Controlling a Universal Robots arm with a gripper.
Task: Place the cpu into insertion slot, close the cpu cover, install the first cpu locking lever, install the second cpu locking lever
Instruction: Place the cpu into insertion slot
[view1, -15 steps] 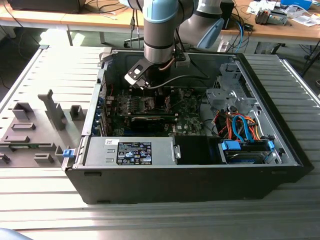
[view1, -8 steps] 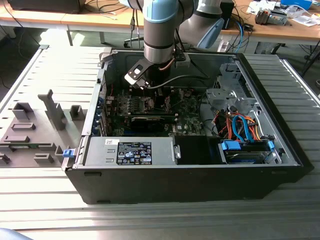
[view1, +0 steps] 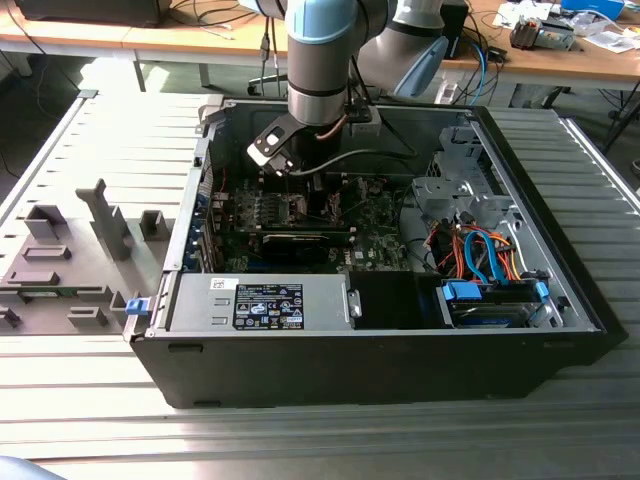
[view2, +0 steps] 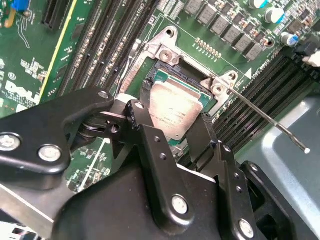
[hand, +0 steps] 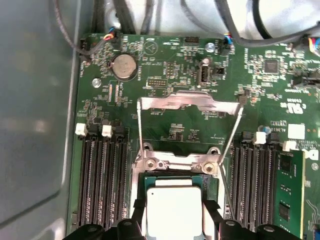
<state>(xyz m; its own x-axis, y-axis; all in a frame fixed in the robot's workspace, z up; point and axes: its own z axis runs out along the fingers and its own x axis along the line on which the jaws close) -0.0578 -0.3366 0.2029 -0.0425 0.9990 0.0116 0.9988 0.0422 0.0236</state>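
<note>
**Chip seated in the socket, cover up**

My jaws are drawn in narrow and hold the small, flat, square silver-grey cpu (hand: 173, 210) by two opposite edges. One black metal finger (view2: 150, 137) presses on each side of it. The cpu lies flat inside the insertion slot (hand: 175, 163), a small square socket with a silver metal rim, so that its dull metal top faces up and fills the socket's middle.

The cpu cover (hand: 188, 101) is a thin silver metal square frame with a cut-out middle. It stands raised from one edge of the socket and does not lie over the chip. A thin silver wire lever (view2: 270, 123) runs out from one corner of the socket rim, and its free end reaches past the long black memory slots (view2: 260, 85), over the grey metal case wall. Rows of these slots flank the socket on two sides of the green circuit board (hand: 170, 75). A round silver coin battery (hand: 123, 66) sits on the board beyond the raised cover.

In the exterior view my pale blue and grey arm (view1: 320, 50) comes down into the open black computer case (view1: 350, 355) and reaches toward its far wall. The case lies on its side in the middle of the grey slatted metal counter (view1: 90, 410). Grey block-shaped fixtures (view1: 60, 262) stand near the counter's edge at the exterior view's left.
</note>
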